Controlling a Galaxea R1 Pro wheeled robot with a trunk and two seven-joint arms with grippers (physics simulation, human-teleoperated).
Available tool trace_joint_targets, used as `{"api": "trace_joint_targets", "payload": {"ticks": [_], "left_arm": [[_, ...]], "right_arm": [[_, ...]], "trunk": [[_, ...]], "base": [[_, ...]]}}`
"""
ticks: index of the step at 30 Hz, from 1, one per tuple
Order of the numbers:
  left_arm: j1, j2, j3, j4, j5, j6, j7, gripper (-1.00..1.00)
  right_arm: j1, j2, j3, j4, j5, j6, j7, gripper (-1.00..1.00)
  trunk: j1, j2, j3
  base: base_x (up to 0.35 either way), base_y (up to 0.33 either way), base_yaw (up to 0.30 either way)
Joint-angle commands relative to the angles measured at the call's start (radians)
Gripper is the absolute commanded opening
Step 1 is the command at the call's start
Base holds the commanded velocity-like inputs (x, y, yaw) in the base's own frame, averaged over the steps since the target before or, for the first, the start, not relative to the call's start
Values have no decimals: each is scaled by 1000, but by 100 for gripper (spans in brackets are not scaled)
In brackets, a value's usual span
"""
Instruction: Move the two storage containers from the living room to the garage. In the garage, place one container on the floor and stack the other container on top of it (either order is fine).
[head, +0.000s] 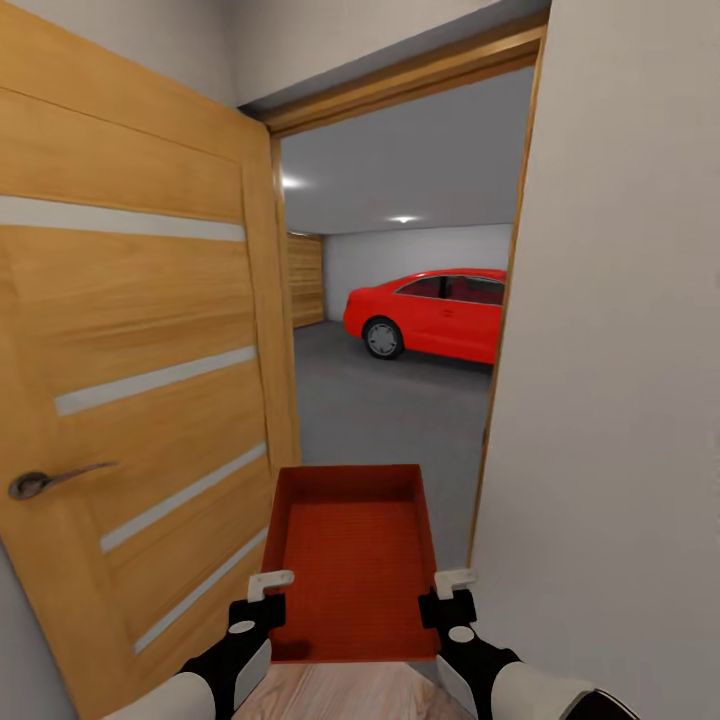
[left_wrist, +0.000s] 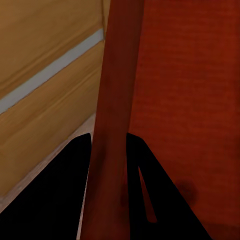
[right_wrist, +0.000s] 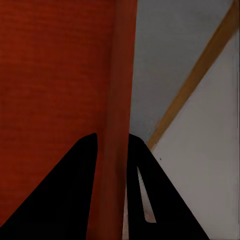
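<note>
Carrying one storage container (head: 352, 560) through the doorway, I have it held out level in front of me, open side up, its far end already past the threshold and over the grey garage floor (head: 390, 410). My left claw (head: 268, 597) is clamped on the container's left wall, a finger on each side of it as the left wrist view shows, and my right claw (head: 446, 594) pinches the right wall the same way. The open wooden door (head: 140, 380) stands close on my left, the pale wall (head: 610, 380) and its wood frame just beside the bin on my right, so the gap is tight. To do this well I judge I should drive straight ahead, keep both arms matched so the thin walls don't twist or slip, and hold the bin centred between door and frame. The red car (head: 435, 312) sits well ahead to the right, leaving bare concrete near the entrance for setting down.
</note>
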Motion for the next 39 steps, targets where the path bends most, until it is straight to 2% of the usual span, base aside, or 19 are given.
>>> {"api": "trace_joint_targets", "payload": {"ticks": [1, 5, 17, 39], "left_arm": [[0, 0, 17, -2, -7, -5, 39, -100], [0, 0, 20, -2, -7, -5, 39, -100], [0, 0, 20, -2, -7, -5, 39, -100], [0, 0, 20, -2, -7, -5, 39, -100]], "right_arm": [[-1, 7, -79, -3, 3, 2, 35, -100], [-2, 7, -79, -3, 3, 2, 35, -100], [-1, 7, -79, -3, 3, 2, 35, -100], [-1, 7, -79, -3, 3, 1, 34, -100]], "trunk": [[1, -1, 0], [1, -1, 0], [1, -1, 0], [1, -1, 0]], "base": [[202, 168, -286], [234, 202, -194], [246, 214, -32], [247, 215, -232]]}}
